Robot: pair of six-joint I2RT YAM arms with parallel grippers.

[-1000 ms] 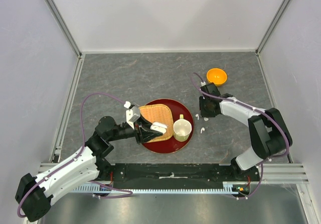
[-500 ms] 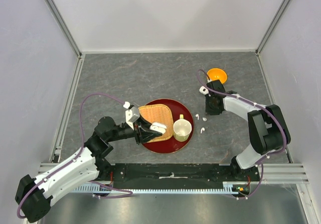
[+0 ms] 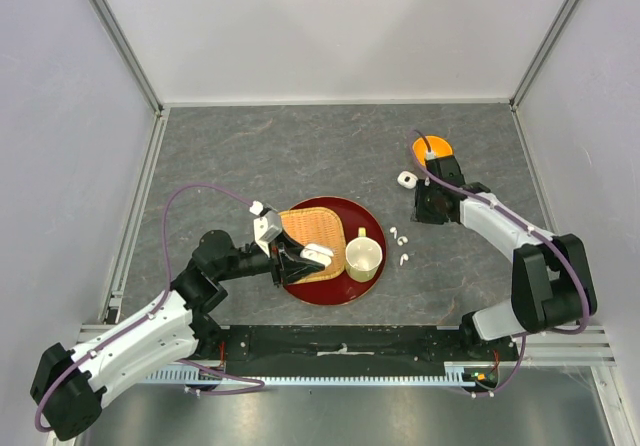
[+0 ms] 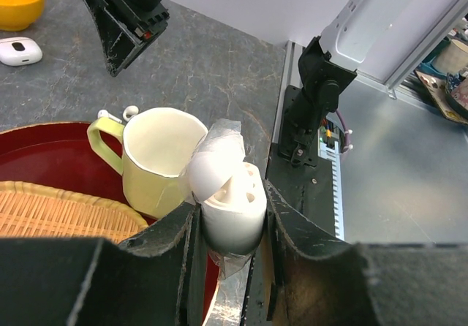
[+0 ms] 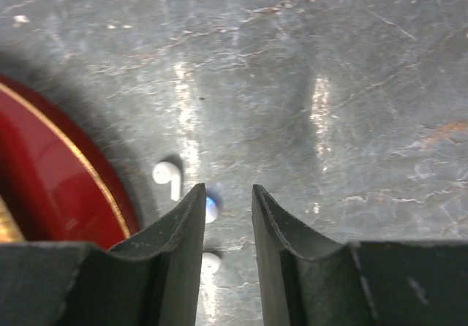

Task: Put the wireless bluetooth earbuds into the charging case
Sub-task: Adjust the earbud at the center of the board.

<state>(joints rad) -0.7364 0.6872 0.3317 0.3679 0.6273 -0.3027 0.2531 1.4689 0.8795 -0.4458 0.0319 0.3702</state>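
Swinging away from the tray point(image 3: 340, 294) over the last second, my right arm point(image 3: 500, 226) now sits further back, its wrist beside the orange bowl point(image 3: 432, 148). Pale walls point(image 3: 330, 26) box in a grey stone-look table point(image 3: 300, 156). My left arm point(image 3: 150, 331) stretches to the tray's near side. The left gripper point(image 4: 231, 205) is clamped on the case point(image 4: 234, 224), lid open, just beside the cup point(image 3: 363, 254). The right gripper point(image 5: 228, 194) points down at the table, jaws a narrow gap apart with nothing between them. A woven mat point(image 3: 310, 228) lies on the tray. A second case point(image 3: 406, 179) rests closed on the table near the bowl. Three earbuds point(image 3: 393, 233) lie on the table just off the tray's right rim.
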